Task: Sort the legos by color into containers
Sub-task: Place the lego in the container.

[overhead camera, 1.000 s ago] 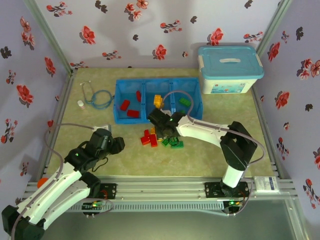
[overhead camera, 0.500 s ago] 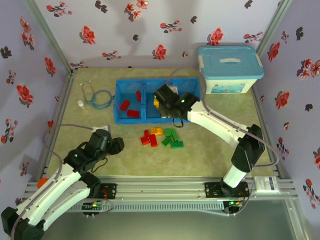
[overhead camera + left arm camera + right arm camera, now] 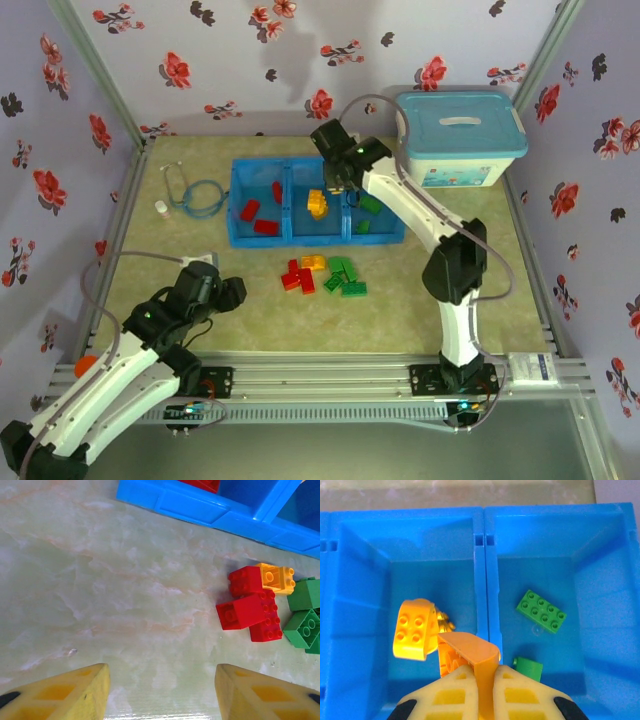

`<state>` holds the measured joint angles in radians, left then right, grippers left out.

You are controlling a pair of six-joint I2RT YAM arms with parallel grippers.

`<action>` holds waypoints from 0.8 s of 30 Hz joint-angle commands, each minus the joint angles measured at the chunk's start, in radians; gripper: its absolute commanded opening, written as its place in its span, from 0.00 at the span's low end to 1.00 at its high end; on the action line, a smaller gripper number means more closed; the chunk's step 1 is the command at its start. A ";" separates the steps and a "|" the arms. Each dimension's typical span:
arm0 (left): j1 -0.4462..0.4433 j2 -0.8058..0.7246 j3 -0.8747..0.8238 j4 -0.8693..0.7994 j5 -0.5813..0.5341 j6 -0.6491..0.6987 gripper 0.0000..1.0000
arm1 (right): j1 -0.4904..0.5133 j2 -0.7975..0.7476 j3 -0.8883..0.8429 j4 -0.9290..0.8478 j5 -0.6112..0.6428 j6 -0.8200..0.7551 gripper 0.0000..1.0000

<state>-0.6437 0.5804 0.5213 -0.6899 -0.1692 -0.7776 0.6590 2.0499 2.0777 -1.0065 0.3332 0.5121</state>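
Right hand (image 3: 485, 674): is clamping a yellow-orange plastic studded brick (image 3: 469, 652) above the divider between the middle and right compartments of the low blue plastic tray (image 3: 480, 580). Left hand (image 3: 160, 690): is hovering open over the marbled surface (image 3: 100, 605). Loose red, orange and green bricks (image 3: 322, 275): are lying just before the tray.

No readable text; label (image 3: 447, 179) on white box (image 3: 470, 160) illegible.

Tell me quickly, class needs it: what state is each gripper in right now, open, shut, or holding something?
Left gripper: jaws open, holding nothing.
Right gripper: jaws shut on a yellow-orange lego.
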 commanded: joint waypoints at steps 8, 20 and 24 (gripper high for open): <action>-0.009 -0.006 0.015 -0.026 -0.023 -0.020 0.57 | -0.016 0.180 0.255 -0.094 -0.125 -0.033 0.07; -0.046 0.012 0.007 0.000 -0.018 -0.032 0.58 | -0.016 0.069 0.104 -0.027 -0.177 -0.027 0.38; -0.075 0.060 0.009 0.031 -0.012 -0.032 0.60 | -0.011 -0.008 0.007 0.026 -0.183 -0.012 0.39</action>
<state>-0.7021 0.6155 0.5213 -0.6857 -0.1726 -0.7921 0.6441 2.1323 2.1273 -1.0317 0.1589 0.4889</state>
